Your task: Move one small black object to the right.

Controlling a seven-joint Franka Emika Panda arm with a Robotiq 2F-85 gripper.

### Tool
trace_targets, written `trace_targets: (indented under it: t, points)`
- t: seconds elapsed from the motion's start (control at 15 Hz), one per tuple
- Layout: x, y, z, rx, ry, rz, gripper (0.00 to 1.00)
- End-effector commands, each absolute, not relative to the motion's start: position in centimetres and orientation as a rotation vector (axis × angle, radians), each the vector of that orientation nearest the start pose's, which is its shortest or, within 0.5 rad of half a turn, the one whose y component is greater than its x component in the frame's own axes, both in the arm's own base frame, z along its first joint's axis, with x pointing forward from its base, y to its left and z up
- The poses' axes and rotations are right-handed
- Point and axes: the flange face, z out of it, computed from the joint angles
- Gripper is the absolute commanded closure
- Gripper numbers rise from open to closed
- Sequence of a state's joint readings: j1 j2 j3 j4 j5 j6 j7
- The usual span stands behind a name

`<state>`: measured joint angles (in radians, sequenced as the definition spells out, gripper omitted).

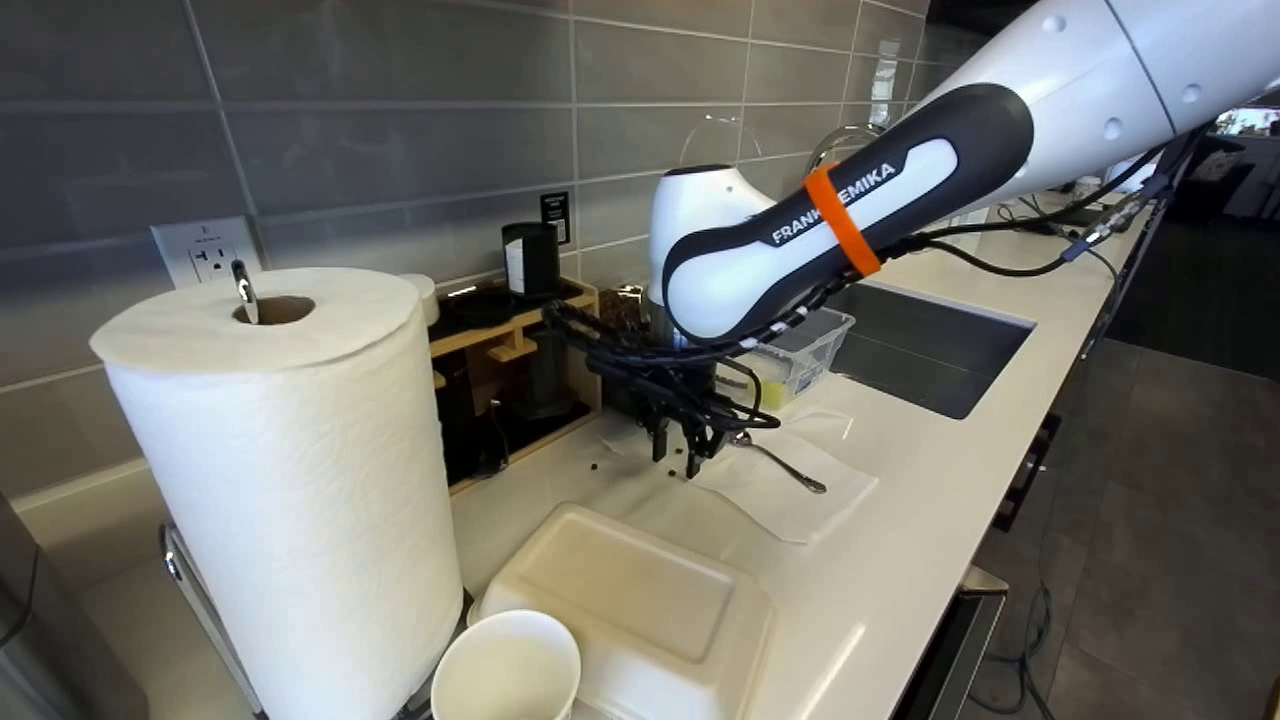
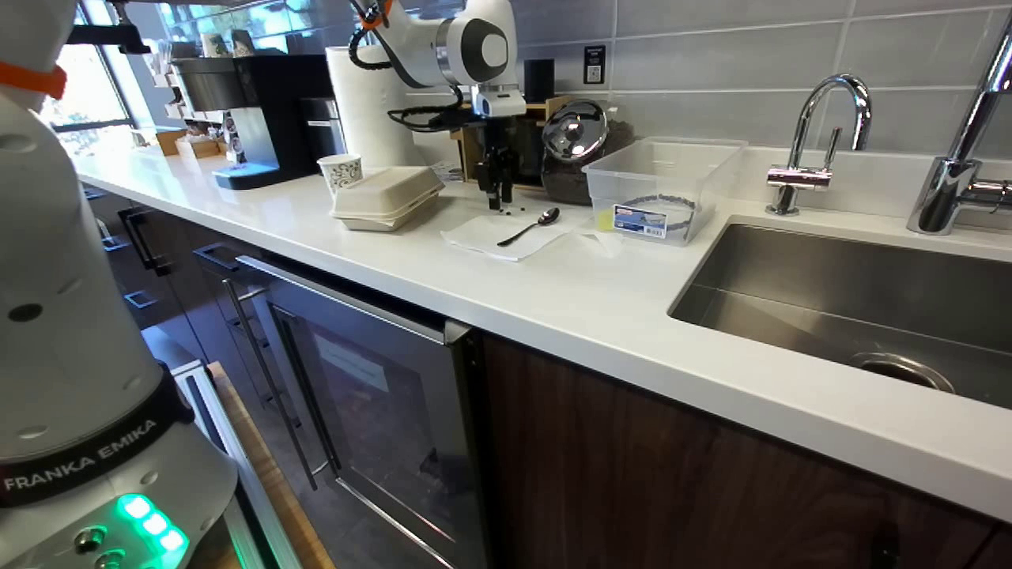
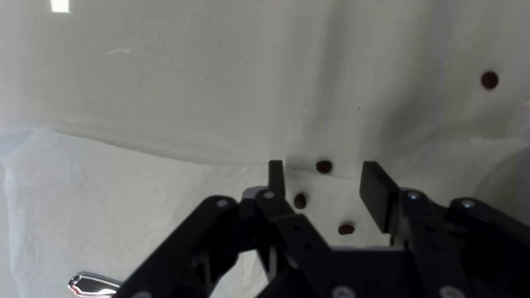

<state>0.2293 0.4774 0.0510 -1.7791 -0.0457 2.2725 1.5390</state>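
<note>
Several small dark, bean-like objects lie apart on the white counter and on a white napkin's edge. In the wrist view, one dark object (image 3: 324,167) lies between my fingertips. A second (image 3: 300,201) lies near the left finger, and a third (image 3: 346,229) lies closer to the palm. Another dark object (image 3: 490,80) lies apart at the upper right. My gripper (image 3: 323,162) is open and empty, pointing down above them. In an exterior view my gripper (image 1: 675,463) hangs just over the counter, with a dark object (image 1: 594,466) off to its left. The gripper also shows in an exterior view (image 2: 500,203).
A napkin (image 1: 800,505) carries a metal spoon (image 1: 785,468) beside the gripper. A takeout box (image 1: 630,590), paper cup (image 1: 507,665) and paper towel roll (image 1: 290,480) stand nearby. A clear bin (image 2: 664,174), a dark jar (image 2: 565,174) and a wooden organizer (image 1: 555,440) stand by the wall.
</note>
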Motion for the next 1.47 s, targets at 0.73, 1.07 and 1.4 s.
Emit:
trace_targets:
  t: [0.73, 1.07, 1.4]
  points:
    - [63.50, 18.78, 27.79, -2.548, 1.831, -0.063, 0.66]
    - [63.53, 18.85, 27.74, -2.546, 1.824, -0.063, 0.66]
    - [63.51, 18.93, 27.76, -2.544, 1.821, -0.069, 0.72]
